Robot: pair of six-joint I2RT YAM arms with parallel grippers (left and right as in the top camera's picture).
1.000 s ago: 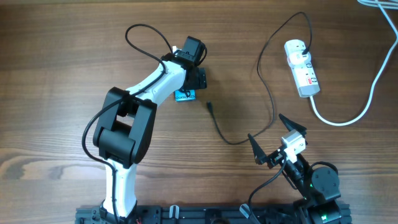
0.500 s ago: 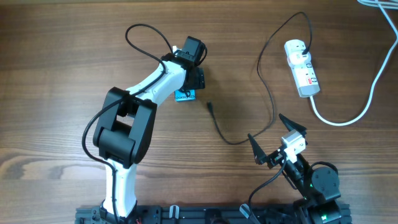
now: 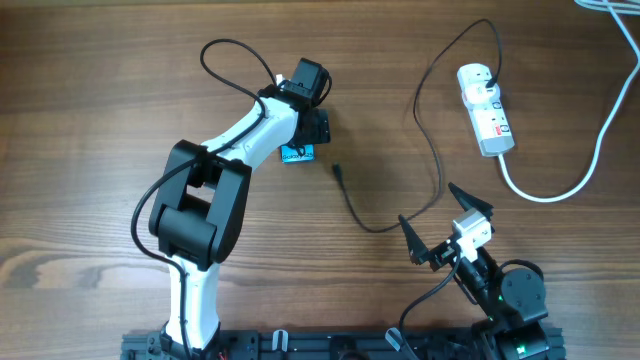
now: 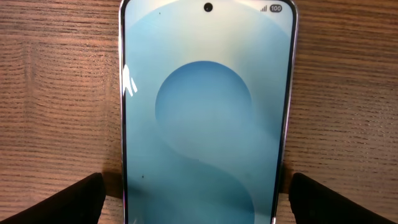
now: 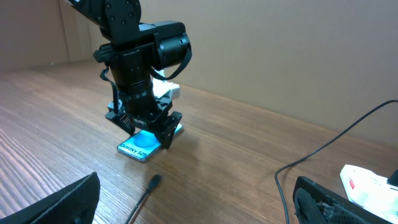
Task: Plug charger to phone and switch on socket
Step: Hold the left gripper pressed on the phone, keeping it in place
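Note:
The phone (image 3: 297,154), turquoise screen up, lies flat on the table, mostly hidden under my left gripper (image 3: 312,128). In the left wrist view the phone (image 4: 205,112) fills the middle. My left gripper (image 4: 199,208) is open and straddles its middle, with a small gap on each side. The charger's black connector (image 3: 338,171) lies free just right of the phone, and its cable (image 3: 438,170) runs to the white socket (image 3: 485,110). My right gripper (image 3: 432,212) is open and empty. In its view I see the phone (image 5: 144,144), the connector (image 5: 153,181) and the socket (image 5: 367,180).
The socket's thick white lead (image 3: 560,190) curves off to the right edge. Another white cable (image 3: 610,10) crosses the top right corner. The black cable loops between my right gripper and the phone. A brown wall (image 5: 280,50) stands behind the table.

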